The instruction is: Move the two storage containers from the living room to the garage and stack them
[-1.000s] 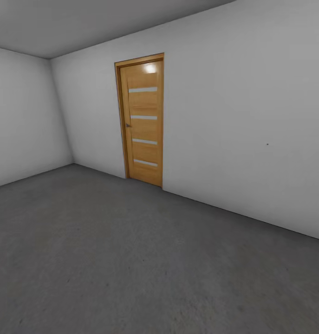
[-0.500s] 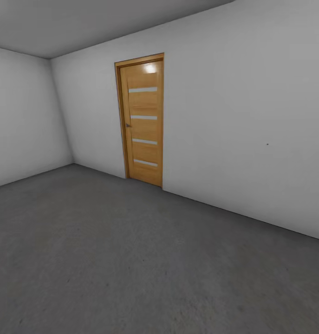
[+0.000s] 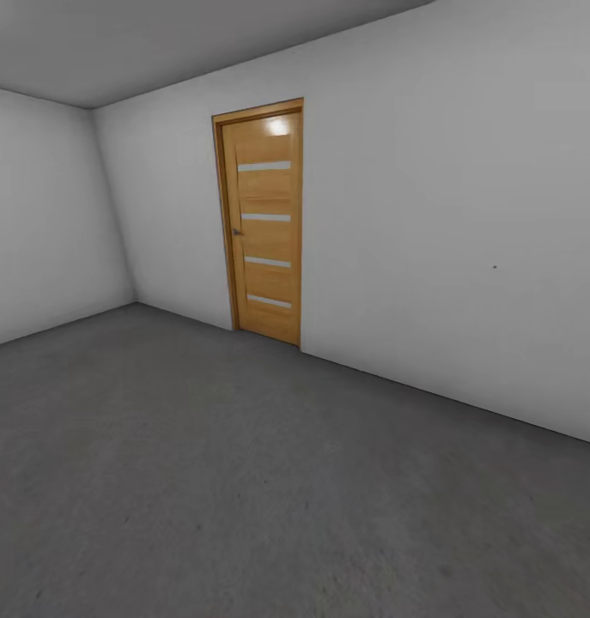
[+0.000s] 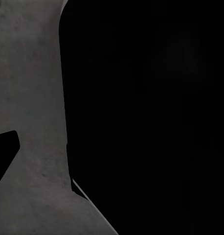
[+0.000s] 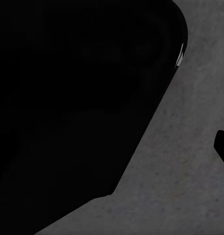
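The head view is showing the garage, and no orange-red container is appearing anywhere in it; so which way the 2 containers are lying from either gripper, how their long axes are running, and which arm is nearer cannot be told from here.

Going left to right in the head view: the left white wall (image 3: 45, 223) is receding to a far corner; the orange-wood door (image 3: 264, 223) with 4 pale slits is standing shut in the far wall; the right stretch of white wall (image 3: 466, 223) is running toward the near right; the grey concrete floor (image 3: 243, 481) is spreading bare from the door to the near edge.

In the left wrist view, a large black shape (image 4: 151, 112) is blocking most of the picture, with concrete floor (image 4: 33, 98) showing beside it and a small dark tip (image 4: 4, 154) at the edge; it is too dark to name. In the right wrist view, a similar black mass (image 5: 78, 98) is covering the frame, with concrete floor (image 5: 185, 176) beside it and a dark sliver (image 5: 223, 147) at the edge. Both wrist cameras are seeing floor, so both arms are probably hanging low; whether either gripper is open, closed or holding something, I cannot tell.

As a judgement, the robot is standing in the drop-off room, and the coming move depends on finding the containers first.
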Available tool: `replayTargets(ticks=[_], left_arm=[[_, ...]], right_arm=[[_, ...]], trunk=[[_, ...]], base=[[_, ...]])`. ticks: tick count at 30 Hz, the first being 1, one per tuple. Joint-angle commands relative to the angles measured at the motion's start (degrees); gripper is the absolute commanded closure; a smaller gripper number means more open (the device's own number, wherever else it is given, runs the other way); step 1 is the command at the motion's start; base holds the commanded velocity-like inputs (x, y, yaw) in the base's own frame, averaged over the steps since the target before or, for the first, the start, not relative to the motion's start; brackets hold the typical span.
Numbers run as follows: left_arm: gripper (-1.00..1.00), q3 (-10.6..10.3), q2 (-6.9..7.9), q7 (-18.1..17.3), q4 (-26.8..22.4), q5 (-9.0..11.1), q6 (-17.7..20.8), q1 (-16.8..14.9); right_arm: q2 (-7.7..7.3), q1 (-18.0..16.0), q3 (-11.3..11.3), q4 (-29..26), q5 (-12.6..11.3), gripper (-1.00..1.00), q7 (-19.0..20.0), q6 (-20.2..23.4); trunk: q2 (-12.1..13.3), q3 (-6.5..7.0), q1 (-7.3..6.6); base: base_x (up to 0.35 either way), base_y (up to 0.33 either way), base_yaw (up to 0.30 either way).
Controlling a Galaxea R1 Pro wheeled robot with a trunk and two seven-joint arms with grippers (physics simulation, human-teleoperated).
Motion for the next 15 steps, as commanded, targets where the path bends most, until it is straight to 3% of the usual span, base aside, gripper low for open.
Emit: replayTargets(ticks=[1, 15], left_arm=[[-1.0, -0.02, 0.0, 0.01, -0.01, 0.03, -0.03, 0.0], [-1.0, -0.02, 0.0, 0.01, -0.01, 0.03, -0.03, 0.0]], right_arm=[[0.0, -0.01, 0.18, -0.01, 0.03, -1.0, 0.03, 0.03], [0.0, -0.01, 0.18, -0.01, 0.03, -1.0, 0.03, 0.03]], trunk=[[-0.02, -0.03, 0.0], [-0.02, -0.03, 0.0]], base=[[0.0, 0.0, 0.0], [0.0, 0.0, 0.0]])
